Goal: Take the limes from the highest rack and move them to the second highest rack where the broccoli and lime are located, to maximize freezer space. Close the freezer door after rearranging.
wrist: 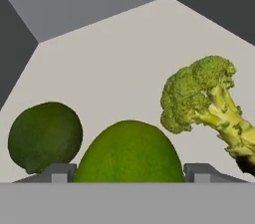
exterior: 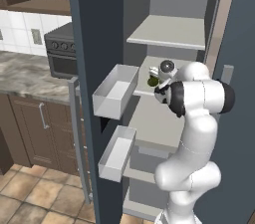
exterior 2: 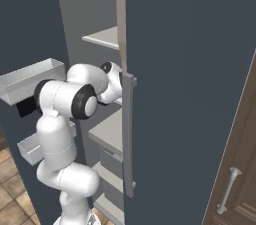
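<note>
Freezer shelf (wrist: pixel 124 68), unlabelled: two limes (wrist: pixel 130 152), broccoli (wrist: pixel 201 99), gripper (wrist: pixel 130 172) perhaps parted.

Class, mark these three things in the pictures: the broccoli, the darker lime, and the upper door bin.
Broccoli (wrist: pixel 191 93), hand view, on its green floret head.
Darker lime (wrist: pixel 45 136), hand view, middle of its rind.
Upper door bin (exterior: pixel 113 93), left base view, on its white inner floor.

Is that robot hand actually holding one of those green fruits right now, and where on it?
It cannot be told. A lime sits between the gripper fingertips, on its two sides, but whether they press it is unclear.
</note>
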You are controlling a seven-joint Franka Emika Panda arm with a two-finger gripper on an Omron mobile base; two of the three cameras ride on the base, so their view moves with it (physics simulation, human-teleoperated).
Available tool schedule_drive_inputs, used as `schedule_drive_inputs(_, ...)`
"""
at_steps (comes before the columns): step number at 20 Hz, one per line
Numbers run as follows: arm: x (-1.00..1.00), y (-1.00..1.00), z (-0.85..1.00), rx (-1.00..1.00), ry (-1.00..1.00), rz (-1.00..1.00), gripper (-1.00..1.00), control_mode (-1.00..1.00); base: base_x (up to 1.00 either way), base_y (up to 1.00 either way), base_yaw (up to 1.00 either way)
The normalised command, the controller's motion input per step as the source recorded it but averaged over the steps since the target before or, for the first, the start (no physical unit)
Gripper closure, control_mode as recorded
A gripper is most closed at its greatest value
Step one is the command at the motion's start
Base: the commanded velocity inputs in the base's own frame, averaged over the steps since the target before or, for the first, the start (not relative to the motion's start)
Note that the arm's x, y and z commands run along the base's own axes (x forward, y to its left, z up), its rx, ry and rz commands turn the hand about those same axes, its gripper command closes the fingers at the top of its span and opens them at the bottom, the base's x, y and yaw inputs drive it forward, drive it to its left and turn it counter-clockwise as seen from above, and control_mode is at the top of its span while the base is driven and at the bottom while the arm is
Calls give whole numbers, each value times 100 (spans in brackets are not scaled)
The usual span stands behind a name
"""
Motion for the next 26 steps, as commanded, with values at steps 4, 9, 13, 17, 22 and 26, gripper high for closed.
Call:
schedule_drive_inputs(4, -46, 0, 7, 0, -19, 0, -100, -100, 0, 0, 0)
schedule_drive_inputs(9, -60, 2, 39, 1, -32, -2, -100, -100, 0, 0, 0)
schedule_drive_inputs(13, -76, 9, 43, 4, -10, 0, -100, -100, 0, 0, 0)
schedule_drive_inputs(17, -83, 16, 47, 9, 0, 0, -100, -100, 0, 0, 0)
schedule_drive_inputs(22, -78, 17, 46, 10, 2, 0, -100, -100, 0, 0, 0)
schedule_drive_inputs(26, -68, 23, 43, 9, 3, 0, -100, -100, 0, 0, 0)
